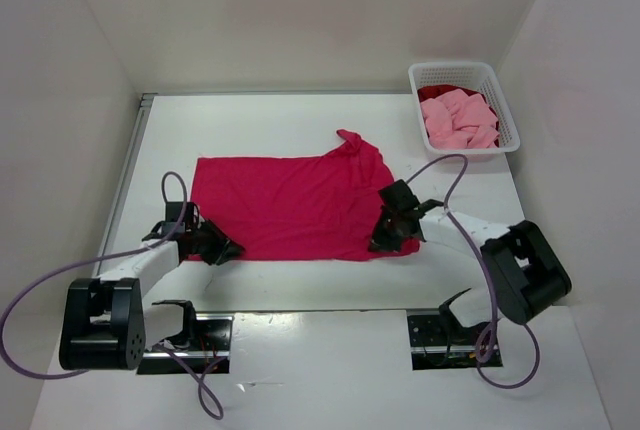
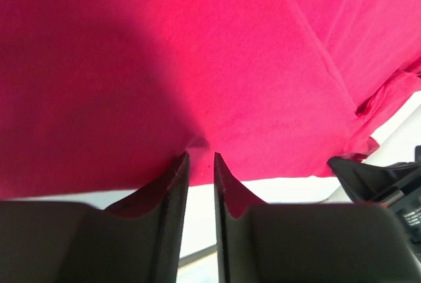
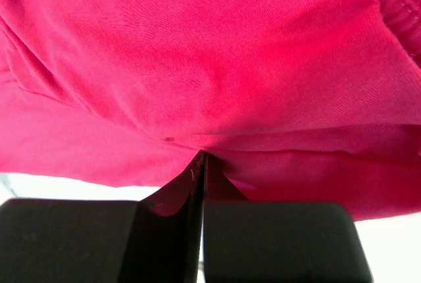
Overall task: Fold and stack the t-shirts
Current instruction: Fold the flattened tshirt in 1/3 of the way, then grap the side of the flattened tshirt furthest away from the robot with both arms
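The crimson-magenta t-shirt [image 1: 290, 205] is spread nearly flat on the white table [image 1: 300, 120], its long edges running left to right. One bunched, twisted part is raised at its far right corner. A sewn seam and a folded flap are seen across the cloth in the left wrist view, and a ribbed hem in the right wrist view.

At the shirt's near left corner the left gripper [image 1: 228, 248] is set low on the table. Its jaws are drawn close with a narrow gap between them, and the shirt's near edge is just under the tips. At the shirt's near right corner the right gripper [image 1: 385, 242] is placed. Its jaws are pressed fully together on the cloth, and creases are drawn toward the tips. Part of the right arm is seen past the shirt's edge in the left wrist view.

Beyond the shirt's far right corner, well apart from it, the white lattice basket [image 1: 510, 135] is set against the right wall. The light pink t-shirt [image 1: 458, 122] is heaped inside it, crumpled. The dark red t-shirt [image 1: 440, 93] is seen behind the pink one, at the basket's far end.

Nearer than the shirt, both arm bases are bolted at the table's edge, and purple cables [image 1: 20, 300] are looped outward from them.
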